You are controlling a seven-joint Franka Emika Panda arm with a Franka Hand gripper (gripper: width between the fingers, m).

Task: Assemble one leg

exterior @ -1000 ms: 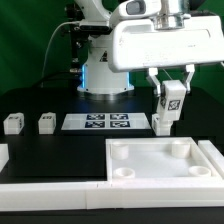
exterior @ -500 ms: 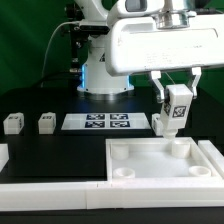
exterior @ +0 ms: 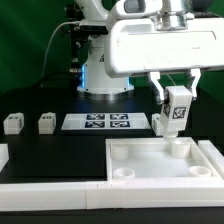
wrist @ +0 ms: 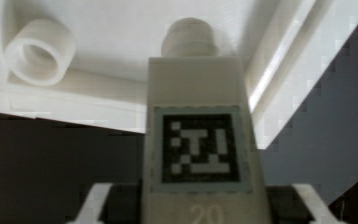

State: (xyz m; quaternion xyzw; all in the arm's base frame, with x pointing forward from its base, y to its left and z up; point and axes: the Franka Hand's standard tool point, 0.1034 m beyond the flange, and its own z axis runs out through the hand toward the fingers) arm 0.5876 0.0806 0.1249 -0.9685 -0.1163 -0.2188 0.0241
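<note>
Above the far corner, at the exterior view's right, of the large white square plastic tray (exterior: 150,165), the small white block-shaped plastic leg (exterior: 172,114) hangs clamped in the gripper's (exterior: 173,98) jaws, not touching the tray. Advice: centre its lower end over the round corner socket (exterior: 180,148), correct the slight lean, lower slowly. Long axis near vertical, bottom end pointing down, tag facing the exterior camera.

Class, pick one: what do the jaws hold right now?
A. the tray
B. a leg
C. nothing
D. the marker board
B: the jaws are shut on a leg, lifted off the table, while the tray and marker board lie flat.
</note>
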